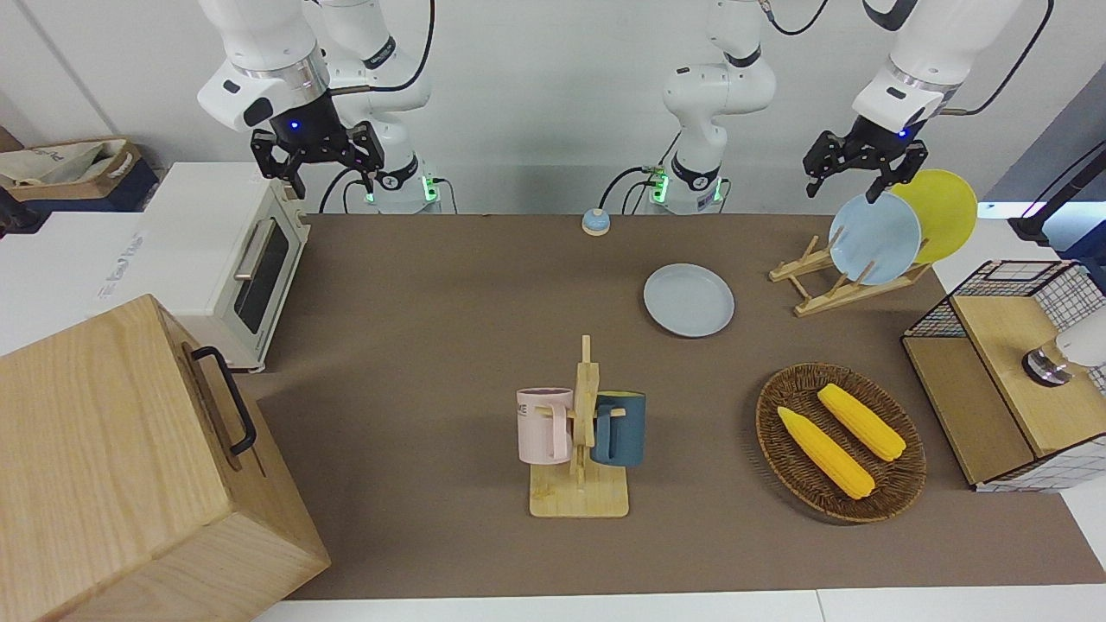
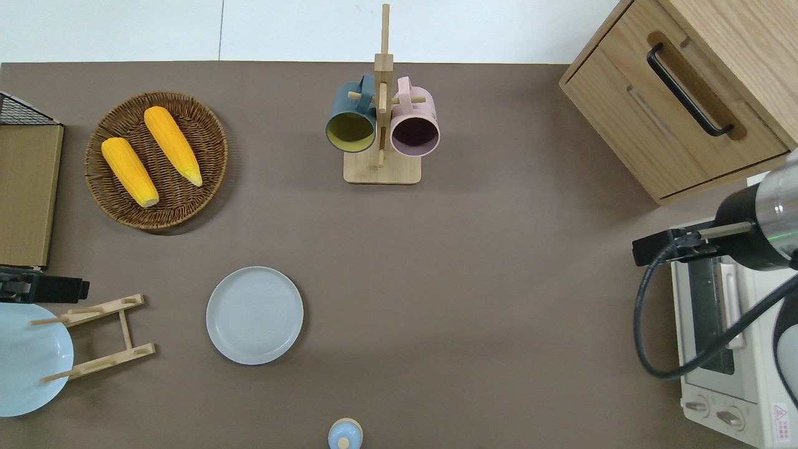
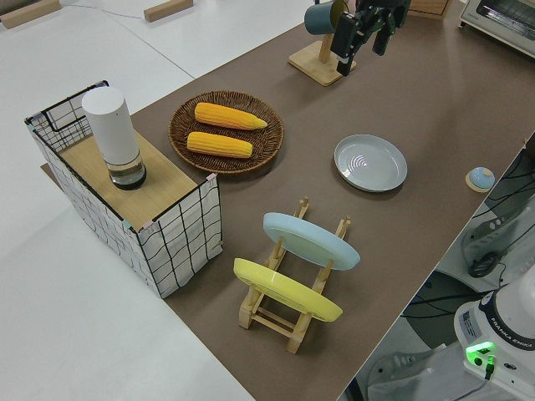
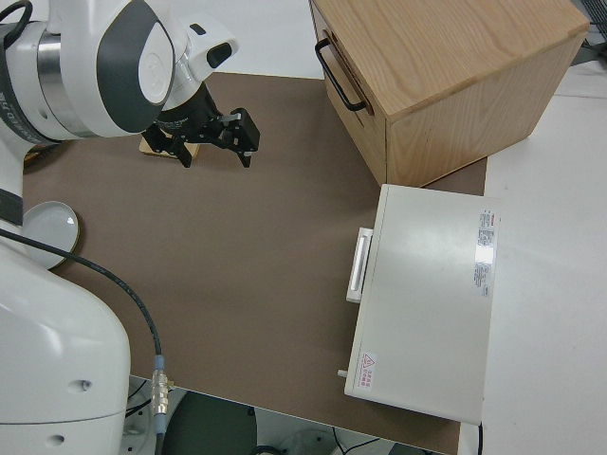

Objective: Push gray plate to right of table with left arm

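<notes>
Plate first: your gray plate (image 2: 254,315) is lying flat on the brown tabletop (image 2: 474,299), toward the left arm's end, with nothing touching it. It is sitting beside the wooden plate rack (image 2: 100,337), which is carrying a sky-blue plate (image 1: 874,238) and a yellow plate (image 1: 940,214) on edge. The wicker basket (image 2: 215,146) with two corn cobs (image 2: 171,144) is lying farther from the robots than the gray plate, and the small blue bell (image 2: 345,434) is sitting nearer to the robots, toward the right arm's end from the plate.

Your left gripper (image 1: 855,177) is hanging in the air over the rack end of the tabletop, above the sky-blue plate's upper rim, well apart from the gray plate. Its fingers are standing spread apart and are holding nothing.

Your right arm is parked; its gripper (image 1: 328,173) is also standing with fingers apart and nothing between them.

Elsewhere you are seeing a mug tree (image 2: 381,125) with a dark blue mug (image 2: 349,121) and a pink mug (image 2: 414,125), a toaster oven (image 1: 220,259), a wooden drawer cabinet (image 2: 698,93), and a wire-sided shelf (image 1: 1011,371) bearing a white cylinder (image 3: 111,134).
</notes>
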Controlling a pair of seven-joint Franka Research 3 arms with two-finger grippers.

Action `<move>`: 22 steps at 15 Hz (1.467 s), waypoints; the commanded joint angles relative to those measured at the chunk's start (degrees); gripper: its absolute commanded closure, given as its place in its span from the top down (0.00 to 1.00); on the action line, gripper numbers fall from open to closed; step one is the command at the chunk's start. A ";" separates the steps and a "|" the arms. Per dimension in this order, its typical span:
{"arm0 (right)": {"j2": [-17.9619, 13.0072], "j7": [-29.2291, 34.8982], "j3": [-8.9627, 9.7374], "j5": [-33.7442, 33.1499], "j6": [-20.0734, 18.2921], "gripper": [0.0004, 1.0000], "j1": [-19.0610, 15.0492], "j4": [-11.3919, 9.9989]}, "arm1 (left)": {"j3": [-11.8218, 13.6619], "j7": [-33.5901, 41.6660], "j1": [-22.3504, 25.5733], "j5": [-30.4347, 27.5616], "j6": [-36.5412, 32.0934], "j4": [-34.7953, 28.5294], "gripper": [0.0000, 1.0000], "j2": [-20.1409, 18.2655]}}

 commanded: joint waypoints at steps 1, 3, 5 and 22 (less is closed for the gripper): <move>-0.43 -0.15 0.23 0.46 -0.69 0.98 -0.62 -0.03 | -0.83 -5.25 -0.69 -0.35 -1.06 -0.76 0.99 -0.27; -0.43 -0.15 0.32 0.46 -0.69 0.98 -0.62 -0.03 | -1.88 -6.31 -0.60 -0.35 -0.97 -2.25 0.99 -0.70; -0.43 -0.06 0.32 0.46 -0.69 0.98 -0.62 -0.03 | -2.15 -7.63 -0.60 -0.70 0.34 -4.97 0.99 -2.02; -0.43 -0.15 0.23 0.46 -0.69 0.98 -0.62 0.05 | -3.30 -10.27 -1.21 -3.25 34.08 -39.77 0.99 -10.02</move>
